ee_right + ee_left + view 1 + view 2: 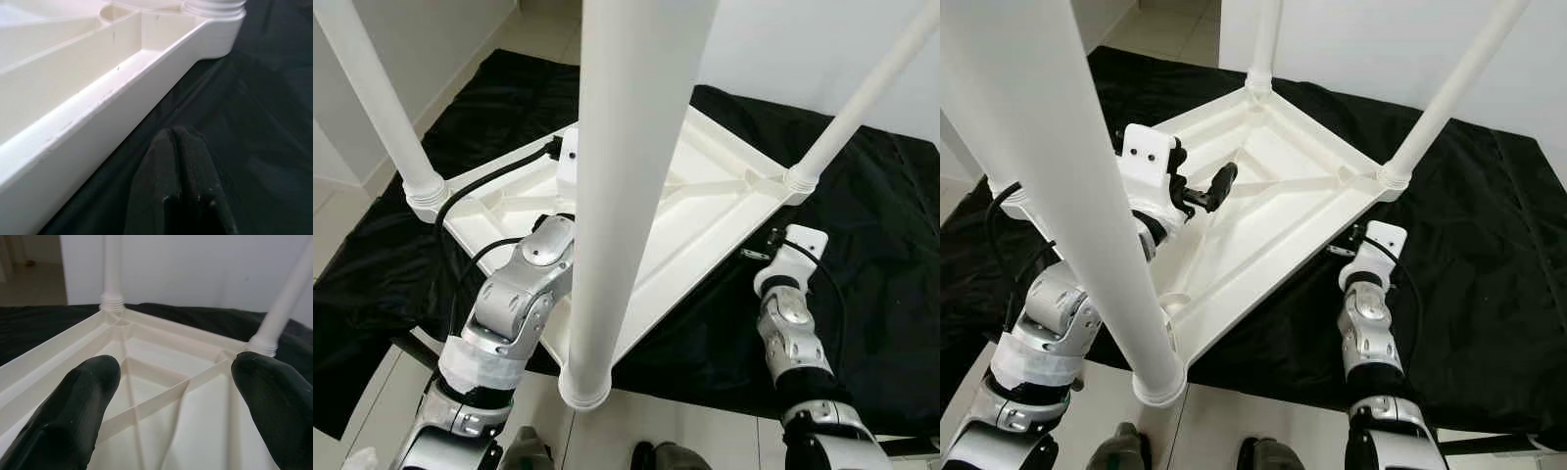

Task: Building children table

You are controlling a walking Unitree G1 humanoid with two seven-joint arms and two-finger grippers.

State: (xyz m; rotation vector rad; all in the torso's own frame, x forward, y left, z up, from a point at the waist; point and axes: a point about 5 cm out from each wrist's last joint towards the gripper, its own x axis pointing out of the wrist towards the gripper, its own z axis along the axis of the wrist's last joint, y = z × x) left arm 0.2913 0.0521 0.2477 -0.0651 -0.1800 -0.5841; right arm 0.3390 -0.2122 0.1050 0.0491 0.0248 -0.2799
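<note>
Tabletop (1273, 186) upside down on black sheet (1489, 255), four white legs (1435, 108) up at its corners. Left gripper (1209, 191) spread wide above ribbed underside, holding nothing. Right gripper (178, 161) pinched shut, empty, on sheet just beside tabletop's rim. Best to check each leg seated straight, gripping low near threaded collar. Nearest leg (626, 196) blocking much of head view; wall close behind.

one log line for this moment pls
white plastic children's table: upside down on black sheet, four legs up | left gripper: open over underside | right gripper: shut beside rim
</note>
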